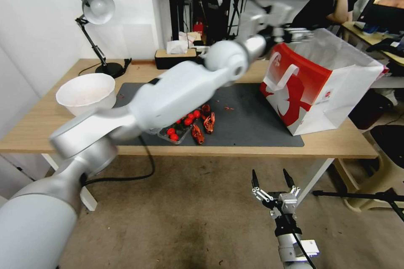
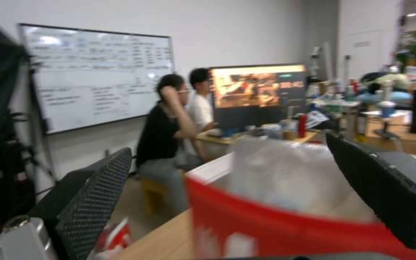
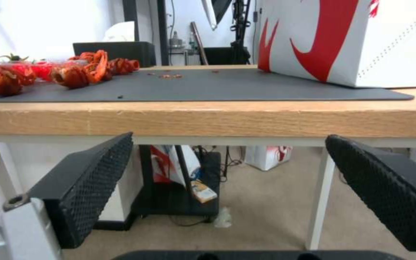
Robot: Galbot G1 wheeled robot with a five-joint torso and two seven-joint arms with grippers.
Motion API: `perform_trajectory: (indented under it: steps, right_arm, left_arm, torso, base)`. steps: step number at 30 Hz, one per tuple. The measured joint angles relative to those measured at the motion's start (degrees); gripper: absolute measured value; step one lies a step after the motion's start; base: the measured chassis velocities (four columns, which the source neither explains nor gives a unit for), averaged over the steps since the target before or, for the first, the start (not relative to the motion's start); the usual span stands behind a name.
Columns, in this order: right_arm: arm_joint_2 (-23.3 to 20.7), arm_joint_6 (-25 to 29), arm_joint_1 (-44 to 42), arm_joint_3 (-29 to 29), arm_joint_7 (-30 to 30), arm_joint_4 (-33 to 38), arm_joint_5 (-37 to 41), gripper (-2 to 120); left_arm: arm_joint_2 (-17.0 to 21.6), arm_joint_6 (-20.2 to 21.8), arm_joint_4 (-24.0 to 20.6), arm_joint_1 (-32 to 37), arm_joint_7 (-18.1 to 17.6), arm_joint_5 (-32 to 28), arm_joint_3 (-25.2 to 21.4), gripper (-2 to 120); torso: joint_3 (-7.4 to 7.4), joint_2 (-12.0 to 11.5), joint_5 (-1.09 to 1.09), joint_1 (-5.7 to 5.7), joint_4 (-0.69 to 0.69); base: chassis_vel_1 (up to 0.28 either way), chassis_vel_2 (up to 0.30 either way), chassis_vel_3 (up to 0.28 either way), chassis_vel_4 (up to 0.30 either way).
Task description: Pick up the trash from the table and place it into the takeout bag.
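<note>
Reaching across the long wooden table (image 1: 38, 128), we are holding our left arm stretched toward the takeout bag (image 1: 320, 88), which is standing open at about two o'clock on the tabletop, its foot partly on the dark mat (image 1: 248, 124). Our left gripper (image 1: 294, 33) is hovering at the bag's near rim, jaws spread and holding nothing; the left wrist view is looking over the red edge at a pale crumpled lining or wrapper inside. We are judging that the arm could clip the rim and tip or shove the light bag. At ten o'clock a white bowl (image 1: 86, 92) is sitting near the edge. At centre, mostly under our arm, a clear tray of tomatoes (image 1: 174, 131) and red crayfish shells (image 1: 204, 124) are lying loose; the shells could scatter if nudged. Our right gripper (image 1: 272, 184) is waiting at five o'clock, below the table edge, jaws spread and empty.
</note>
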Motion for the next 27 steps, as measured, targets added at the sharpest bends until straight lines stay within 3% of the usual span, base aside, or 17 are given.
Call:
perform_trajectory:
  steps: [1,4,5,8,9,11,12,14,16,19,20,22,24,26,27]
  right_arm:
    - [0.00,0.00,0.00,0.00,0.00,0.00,0.00,100]
    - [-0.38,-0.22,0.57,-0.04,0.01,-0.13,0.00,100]
    - [-0.38,-0.22,0.57,-0.04,0.01,-0.13,0.00,100]
    - [-0.44,-0.39,0.77,-0.28,0.03,-0.21,0.05,100]
    - [-0.44,-0.39,0.77,-0.28,0.03,-0.21,0.05,100]
    - [-0.56,-0.39,0.73,-0.38,0.03,0.34,0.16,100]
    - [-0.56,-0.39,0.73,-0.38,0.03,0.34,0.16,100]
    - [-1.00,-0.36,1.13,-0.60,0.02,0.41,0.52,100]
    - [-1.17,-0.32,1.22,-0.61,0.00,0.45,0.67,100]
    - [-1.76,-0.15,1.45,-0.69,-0.01,0.76,1.02,100]
    - [-1.76,-0.15,1.45,-0.69,-0.01,0.76,1.02,100]
    - [-2.14,-0.12,1.81,-0.84,-0.02,0.84,1.14,100]
    - [-2.22,-0.12,1.98,-0.90,-0.03,0.86,1.17,100]
    - [-2.36,-0.13,2.20,-1.05,-0.04,0.93,1.19,100]
    - [-2.36,-0.13,2.20,-1.05,-0.04,0.93,1.19,100]
  left_arm:
    - [0.00,0.00,0.00,0.00,0.00,0.00,0.00,100]
    - [8.82,0.03,-7.54,5.44,-2.41,2.15,-4.44,100]
    - [8.82,0.03,-7.54,5.44,-2.41,2.15,-4.44,100]
    - [16.98,-0.36,-12.64,9.53,-3.30,3.64,-7.78,100]
    - [16.98,-0.36,-12.64,9.53,-3.30,3.64,-7.78,100]
    - [22.80,-0.91,-18.03,13.05,-5.20,4.59,-10.72,100]
    - [22.80,-0.91,-18.03,13.05,-5.20,4.59,-10.72,100]
    - [27.83,-2.52,-22.89,19.43,-6.72,7.27,-14.75,100]
    - [29.30,-3.09,-24.26,21.52,-6.82,8.40,-16.03,100]
    - [36.04,-4.52,-31.34,33.20,-7.19,13.23,-23.60,100]
    - [36.04,-4.52,-31.34,33.20,-7.19,13.23,-23.60,100]
    - [40.00,-6.90,-35.35,44.88,-6.94,18.29,-30.71,100]
    - [40.75,-7.89,-36.14,48.91,-6.68,20.21,-33.45,100]
    - [40.87,-10.13,-37.48,58.34,-6.11,25.64,-41.65,100]
    - [40.87,-10.13,-37.48,58.34,-6.11,25.64,-41.65,100]
  torso:
    - [0.00,0.00,0.00,0.00,0.00]
    - [0.00,0.00,-0.03,0.00,0.04]
    - [0.00,0.00,-0.03,0.00,0.04]
    - [0.01,0.00,-0.04,0.00,0.05]
    - [0.01,0.00,-0.04,0.00,0.05]
    - [0.00,0.00,-0.03,0.00,0.03]
    - [0.00,0.00,-0.03,0.00,0.03]
    - [0.00,0.00,-0.03,0.00,0.03]
    - [0.00,0.01,-0.02,0.00,0.02]
    - [0.00,0.01,-0.01,0.00,0.02]
    - [0.00,0.01,-0.01,0.00,0.02]
    - [0.00,0.01,-0.05,-0.01,0.06]
    - [0.00,0.01,-0.03,0.00,0.05]
    - [0.00,0.01,0.00,0.00,0.04]
    - [0.00,0.01,0.00,0.00,0.04]
  base:
    - [0.000,0.000,0.000,0.000]
    - [0.000,0.000,0.000,0.000]
    - [0.000,0.000,0.000,0.000]
    - [0.000,0.000,0.000,0.000]
    - [0.000,0.000,0.000,0.000]
    - [0.000,0.000,0.000,0.000]
    - [0.000,0.000,0.000,0.000]
    - [0.000,0.000,0.000,0.000]
    - [0.000,0.000,0.000,0.000]
    - [0.000,0.000,0.000,0.000]
    - [0.000,0.000,0.000,0.000]
    - [0.000,0.000,0.000,0.000]
    - [0.000,0.000,0.000,0.000]
    - [0.000,0.000,0.000,0.000]
    - [0.000,0.000,0.000,0.000]
